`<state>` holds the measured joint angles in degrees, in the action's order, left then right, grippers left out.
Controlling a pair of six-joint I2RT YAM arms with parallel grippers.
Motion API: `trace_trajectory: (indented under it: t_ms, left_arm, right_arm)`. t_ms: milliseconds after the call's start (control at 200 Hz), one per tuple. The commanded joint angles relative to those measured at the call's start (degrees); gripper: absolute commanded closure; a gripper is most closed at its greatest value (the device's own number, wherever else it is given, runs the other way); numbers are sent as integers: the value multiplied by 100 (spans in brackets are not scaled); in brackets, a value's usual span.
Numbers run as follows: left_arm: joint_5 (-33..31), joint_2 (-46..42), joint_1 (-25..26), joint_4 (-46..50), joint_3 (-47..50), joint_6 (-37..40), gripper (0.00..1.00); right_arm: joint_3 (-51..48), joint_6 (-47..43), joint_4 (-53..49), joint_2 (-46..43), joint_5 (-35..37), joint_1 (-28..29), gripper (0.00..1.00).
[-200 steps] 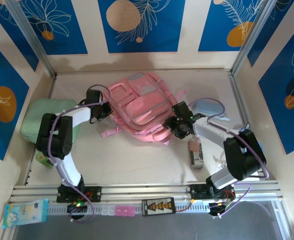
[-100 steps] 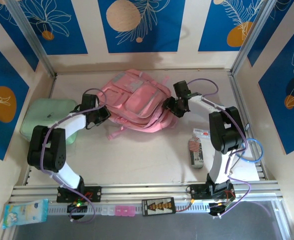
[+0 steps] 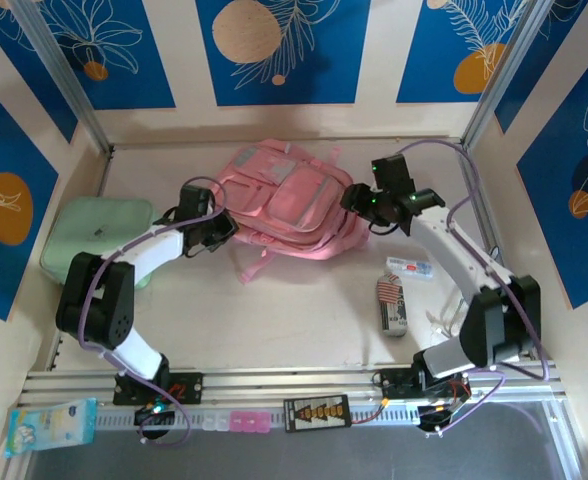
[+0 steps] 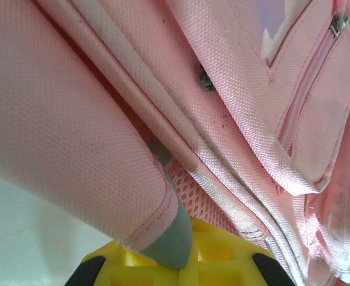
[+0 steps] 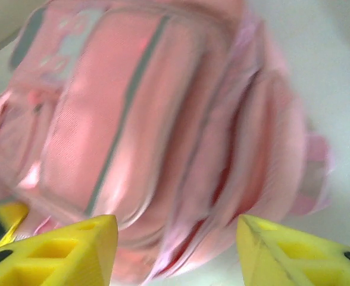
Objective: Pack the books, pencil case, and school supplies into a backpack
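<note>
Diagonally, backpack (image 3: 289, 200) runs far-left to near-right; left jaws pinch it, right jaws wide.

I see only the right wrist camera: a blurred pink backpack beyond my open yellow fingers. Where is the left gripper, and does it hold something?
Observer: The left gripper is at the left edge of the backpack, shut on a fold of its pink fabric.
Operator: Are some supplies not yet packed?
Observer: Yes. A striped pack and a white card lie loose on the table, right of the backpack.
Operator: And on the left side?
Observer: A green soft case lies at the table's left edge.
</note>
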<state>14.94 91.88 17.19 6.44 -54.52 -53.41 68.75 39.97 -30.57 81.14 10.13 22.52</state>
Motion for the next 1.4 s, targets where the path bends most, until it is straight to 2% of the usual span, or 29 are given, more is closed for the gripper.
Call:
trace_trajectory:
  t_ms: [0,90,195,335,455,715,1140,1395]
  left_arm:
    - [151,-250,196,-213,-429,-262,100]
    - [115,-206,241,-147,-494,-310,100]
    - [139,-172,276,-240,-471,-384,100]
    - [330,-123,277,-419,-470,-396,100]
    - [352,-153,279,-498,-422,-442,100]
    - [398,-221,282,-631,-331,-482,100]
    - [459,-240,278,-696,-278,-531,100]
    - [384,-232,278,-595,-317,-479,100]
  right_arm:
    - [-255,-4,-373,-79,153,849,53]
    - [-185,198,-288,102,305,1539,61]
    - [69,222,-135,591,654,2242,65]
    - [735,186,-254,1452,1094,2757,73]
    - [1093,349,-133,1979,1075,2763,77]
    - [1804,330,13,2836,1140,2611,78]
    - [2152,377,-377,3274,1737,2524,72]
    - [2193,480,-783,3235,2584,2787,73]
